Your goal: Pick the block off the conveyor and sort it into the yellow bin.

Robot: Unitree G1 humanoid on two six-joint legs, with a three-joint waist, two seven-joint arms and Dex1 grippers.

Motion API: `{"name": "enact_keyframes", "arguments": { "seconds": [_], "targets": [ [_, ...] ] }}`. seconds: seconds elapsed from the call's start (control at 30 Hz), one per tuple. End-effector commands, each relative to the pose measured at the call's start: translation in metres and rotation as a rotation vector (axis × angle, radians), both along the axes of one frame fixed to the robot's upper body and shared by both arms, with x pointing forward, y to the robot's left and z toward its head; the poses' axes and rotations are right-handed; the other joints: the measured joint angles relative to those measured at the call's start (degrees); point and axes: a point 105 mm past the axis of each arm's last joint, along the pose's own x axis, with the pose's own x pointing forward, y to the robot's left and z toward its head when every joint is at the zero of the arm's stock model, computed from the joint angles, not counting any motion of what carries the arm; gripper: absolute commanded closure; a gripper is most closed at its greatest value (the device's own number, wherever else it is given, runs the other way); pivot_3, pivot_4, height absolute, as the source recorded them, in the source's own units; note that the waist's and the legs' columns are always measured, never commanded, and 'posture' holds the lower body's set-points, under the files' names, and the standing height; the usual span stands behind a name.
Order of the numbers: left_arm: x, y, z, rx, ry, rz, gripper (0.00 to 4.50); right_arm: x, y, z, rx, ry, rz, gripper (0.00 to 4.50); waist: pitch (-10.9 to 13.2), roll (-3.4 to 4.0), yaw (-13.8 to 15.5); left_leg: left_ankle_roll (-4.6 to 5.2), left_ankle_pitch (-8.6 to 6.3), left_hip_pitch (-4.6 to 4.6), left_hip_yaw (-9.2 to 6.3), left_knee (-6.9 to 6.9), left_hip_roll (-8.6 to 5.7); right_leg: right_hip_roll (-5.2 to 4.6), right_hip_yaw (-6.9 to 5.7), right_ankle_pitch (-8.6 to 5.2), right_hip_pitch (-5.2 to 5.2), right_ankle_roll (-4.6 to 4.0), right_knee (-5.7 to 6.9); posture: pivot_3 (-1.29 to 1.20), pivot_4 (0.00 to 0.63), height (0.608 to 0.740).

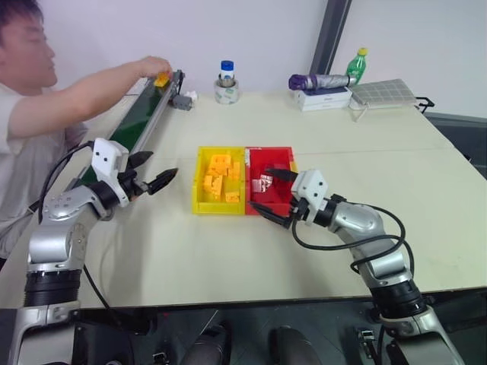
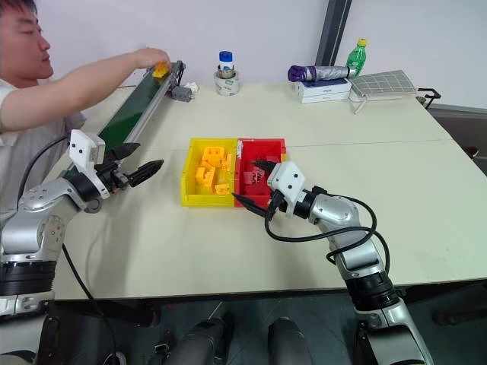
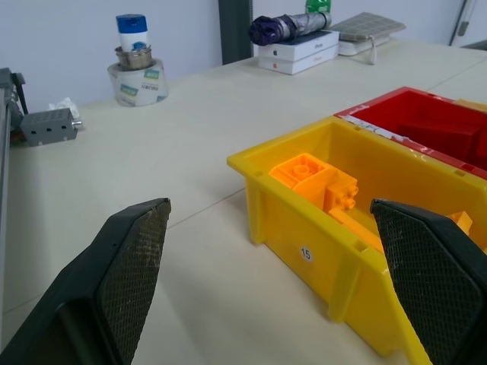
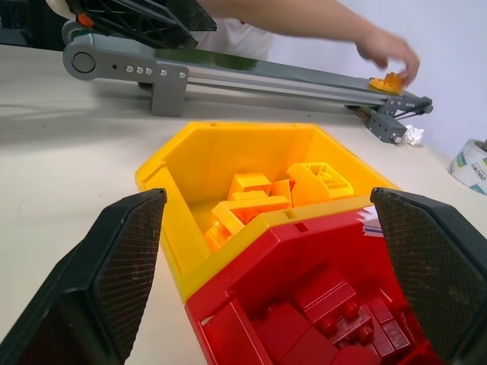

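Nearest us, the robot's right gripper hangs over the near edge of the red plastic tray, its two black fingers spread wide with nothing between them. To the left, the left gripper hovers above the bare tabletop between the conveyor and the trays, its fingers likewise spread wide apart and empty, pointing toward the shallow bright yellow plastic bin.

We see the yellow bin and the red tray joined side by side in the middle of the pale cream table, the yellow one on the left. Yellow-orange bricks lie heaped in the yellow bin; red pieces lie in the red tray.

Along the table's left edge runs the long narrow conveyor with a dark green belt and grey metal rails, reaching away to the far left. At its far end a person's hand rests on the small yellow-orange plastic block, which sits on the belt, well apart from both grippers.

At the far side of the table stand a roll of tape with a blue-capped jar on it, a folded purple umbrella on a white box, a green bottle and a white keyboard-like slab. A plain white wall with a dark upright post closes the room behind.
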Motion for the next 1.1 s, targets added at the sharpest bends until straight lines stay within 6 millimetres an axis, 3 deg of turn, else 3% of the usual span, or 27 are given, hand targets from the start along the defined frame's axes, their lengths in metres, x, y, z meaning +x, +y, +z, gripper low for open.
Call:
{"name": "enact_keyframes", "arguments": {
  "seconds": [0.03,0.4,0.67,0.83,1.1],
  "targets": [
    [-0.005,-0.001,0.011,0.016,-0.035,-0.020,0.06,-0.005,0.001,0.013,0.019,-0.051,0.009,0.00,0.00,0.00,0.00,0.00,0.00,0.00,0.00,0.00,0.00,0.00,0.00,0.00,0.00,0.00,0.00,0.00,0.150,0.740],
    [-0.022,0.010,0.017,-0.050,-0.097,0.011,0.06,-0.005,0.000,0.013,0.019,-0.047,0.013,0.00,0.00,0.00,-0.07,0.00,0.00,0.00,0.03,0.00,0.00,0.00,0.04,0.00,-0.01,-0.01,0.00,0.00,0.150,0.740],
    [-0.047,0.055,0.004,-0.087,-0.136,0.292,0.06,-0.005,0.001,0.012,0.020,-0.042,0.025,0.00,0.00,0.00,-0.04,0.00,-0.01,0.00,0.06,-0.01,0.01,0.00,0.08,-0.01,-0.03,-0.02,0.01,0.00,0.150,0.740],
    [-0.057,0.103,-0.013,-0.130,-0.139,0.586,0.06,-0.003,0.003,0.012,0.023,-0.043,0.036,0.00,-0.01,-0.01,0.14,0.00,-0.01,0.00,0.06,0.01,0.01,-0.01,0.08,-0.01,0.01,-0.02,0.00,0.00,0.150,0.740],
    [-0.060,0.114,-0.019,-0.144,-0.137,0.656,0.06,-0.002,0.006,0.013,0.018,-0.044,0.056,0.00,-0.01,-0.02,0.08,0.00,-0.01,0.00,0.07,0.01,0.01,-0.01,0.07,-0.01,0.01,-0.02,-0.01,0.00,0.150,0.740]
  ]
}}
